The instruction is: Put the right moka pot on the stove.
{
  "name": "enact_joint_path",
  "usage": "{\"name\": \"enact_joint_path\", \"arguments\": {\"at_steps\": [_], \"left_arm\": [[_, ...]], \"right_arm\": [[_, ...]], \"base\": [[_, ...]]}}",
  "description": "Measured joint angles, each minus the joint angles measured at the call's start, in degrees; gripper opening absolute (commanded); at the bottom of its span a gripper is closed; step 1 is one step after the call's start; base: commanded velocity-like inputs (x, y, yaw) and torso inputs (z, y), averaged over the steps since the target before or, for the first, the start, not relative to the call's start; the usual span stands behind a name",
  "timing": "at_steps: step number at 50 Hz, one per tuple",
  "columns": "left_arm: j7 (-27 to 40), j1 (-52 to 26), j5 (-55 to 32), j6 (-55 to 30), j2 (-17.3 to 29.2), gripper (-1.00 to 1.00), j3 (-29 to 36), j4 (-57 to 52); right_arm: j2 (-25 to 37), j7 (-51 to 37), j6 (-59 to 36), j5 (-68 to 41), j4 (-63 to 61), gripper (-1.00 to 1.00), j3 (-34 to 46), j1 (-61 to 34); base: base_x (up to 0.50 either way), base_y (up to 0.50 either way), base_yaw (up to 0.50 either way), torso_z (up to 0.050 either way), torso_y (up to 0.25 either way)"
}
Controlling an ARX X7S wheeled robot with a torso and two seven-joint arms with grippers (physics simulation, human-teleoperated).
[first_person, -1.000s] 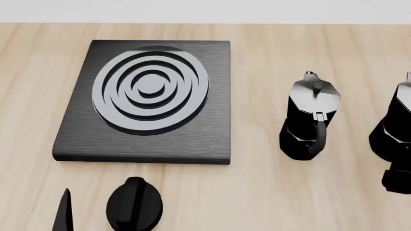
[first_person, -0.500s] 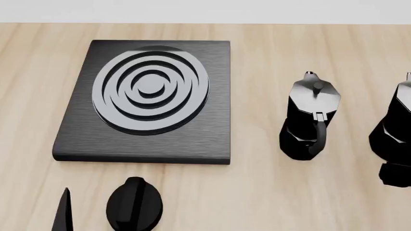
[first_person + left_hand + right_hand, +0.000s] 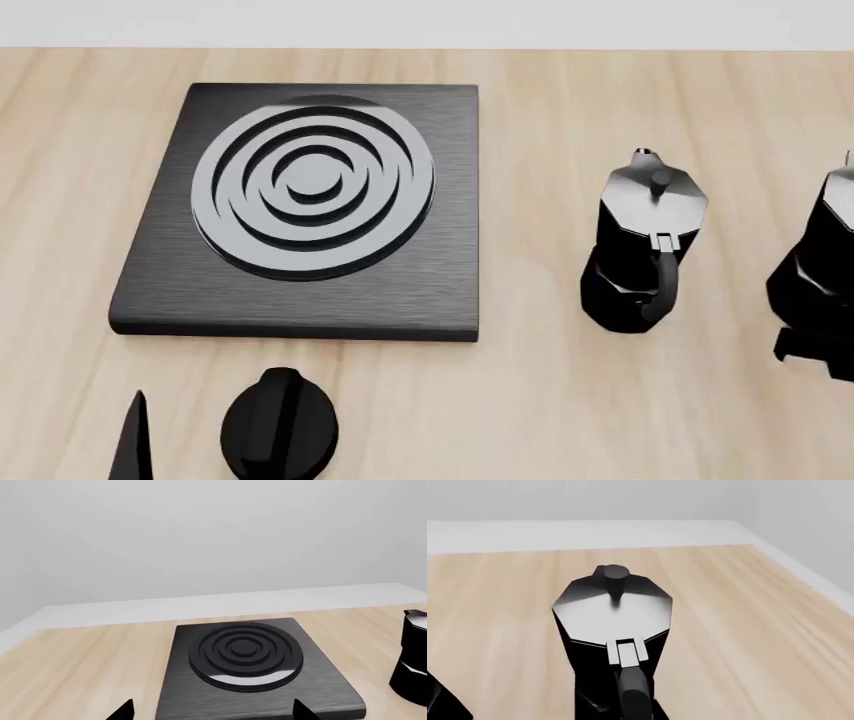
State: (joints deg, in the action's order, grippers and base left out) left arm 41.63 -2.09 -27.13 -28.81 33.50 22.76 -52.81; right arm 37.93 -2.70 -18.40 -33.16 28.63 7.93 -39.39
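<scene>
- On the pale wood-grain surface [image 3: 561,400] in my head view, the stove [image 3: 400,290] lies flat at the left, a square black brushed slab with its raised ringed burner [image 3: 314,185] grey and bare.
- Just in front of the stove, apart from it, I see a small black oval knob [image 3: 278,425].
- The right moka pot [image 3: 817,265] stands upright at the view's right edge, cut off by the frame and well apart from the stove.
- Between it and the stove stands the other moka pot [image 3: 641,250], upright, handle towards me.
- My right wrist view looks down on the right moka pot [image 3: 614,645]: faceted grey-sheen lid, knob on top, black handle nearest the camera, all standing on the wood.
- Of the right tool [image 3: 817,352] I see only a dark piece low beside that pot; I cannot tell how its jaws stand, or whether it touches the pot.
- The left tool [image 3: 210,711] shows two black fingertips [image 3: 122,711] spread wide, released, with the stove [image 3: 327,685] beyond them.
- Behind the surface's far edge there is a plain light grey wall [image 3: 200,540]; a white band runs along that edge.
</scene>
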Motion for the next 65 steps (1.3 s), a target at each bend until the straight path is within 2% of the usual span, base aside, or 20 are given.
{"name": "enact_joint_path", "arguments": {"at_steps": [15, 29, 46, 65], "left_arm": [[0.19, 0.06, 0.08, 0.52, 0.19, 1.0, 0.22, 0.14], [0.66, -0.06, -0.14, 0.49, 0.46, 1.0, 0.2, -0.2], [0.99, -0.2, -0.26, 0.68, 0.7, 1.0, 0.4, -0.13], [1.35, -0.47, -0.5, 0.61, 0.92, 1.0, 0.69, -0.06]], "right_arm": [[0.37, -0.65, -1.15, -1.53, -3.11, -1.0, 0.27, 1.02], [3.8, -4.2, -4.71, -5.84, -13.66, -1.0, -3.25, 6.11], [9.55, -11.77, -7.95, -12.71, -34.01, -1.0, -13.49, 21.56], [10.58, -17.06, -7.82, -17.77, -53.74, -1.0, -25.82, 40.61]], "base": [[0.0, 0.0, 0.0, 0.0, 0.0], [0.0, 0.0, 0.0, 0.0, 0.0], [0.0, 0.0, 0.0, 0.0, 0.001], [0.0, 0.0, 0.0, 0.0, 0.001]]}}
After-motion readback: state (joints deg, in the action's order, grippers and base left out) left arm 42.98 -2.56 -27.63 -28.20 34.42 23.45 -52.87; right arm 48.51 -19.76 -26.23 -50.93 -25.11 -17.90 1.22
